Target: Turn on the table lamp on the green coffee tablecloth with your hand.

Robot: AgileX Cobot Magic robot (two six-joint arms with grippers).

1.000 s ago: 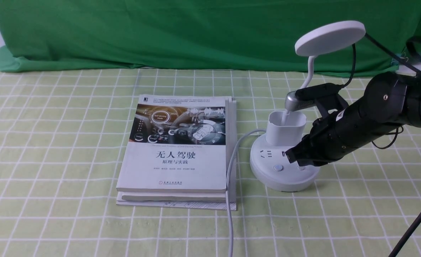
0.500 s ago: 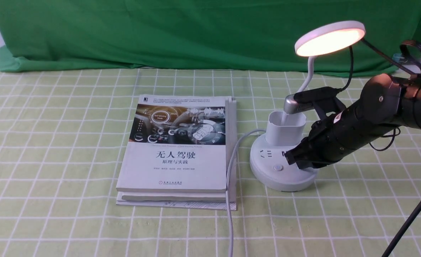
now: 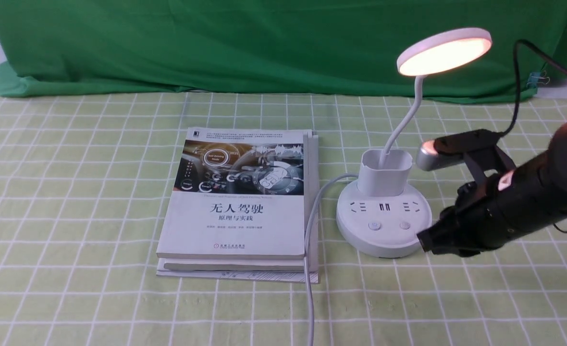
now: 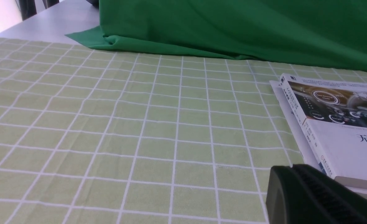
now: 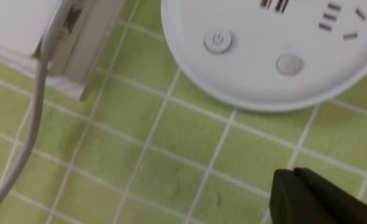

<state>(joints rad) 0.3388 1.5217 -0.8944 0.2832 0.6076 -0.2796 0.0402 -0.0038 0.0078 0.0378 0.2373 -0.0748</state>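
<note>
Taking 12 o'clock as away from me toward the green backdrop [image 3: 264, 43], the table lamp [image 3: 385, 179] stands on the green coffee tablecloth [image 3: 72, 192], right of centre. Its disc head [image 3: 446, 52] glows warm orange. The round base [image 3: 382, 240] sits flat on the cloth and both buttons [image 3: 374, 225] are in plain sight on its near side.

My right claw [image 3: 425, 241] is at about 4 o'clock from the base, low over the cloth and pointing back toward the lamp. From the front its tip seems to brush the rim. The right wrist camera shows the right claw [image 5: 287, 183] well clear of the base [image 5: 264, 84], with bare checked cloth [image 5: 177, 140] between them. There the fingers read as one black wedge, pressed together with nothing between them. The power button [image 5: 218, 41] and its neighbour [image 5: 289, 63] are both uncovered.

A stack of books [image 3: 238, 206] lies at 9 o'clock from the lamp, with the white cord [image 3: 312, 226] running between the two toward 6 o'clock.

My left claw [image 4: 295, 189] shows only on its own wrist camera. It is drawn together and empty, well away from the books [image 4: 342, 133].
</note>
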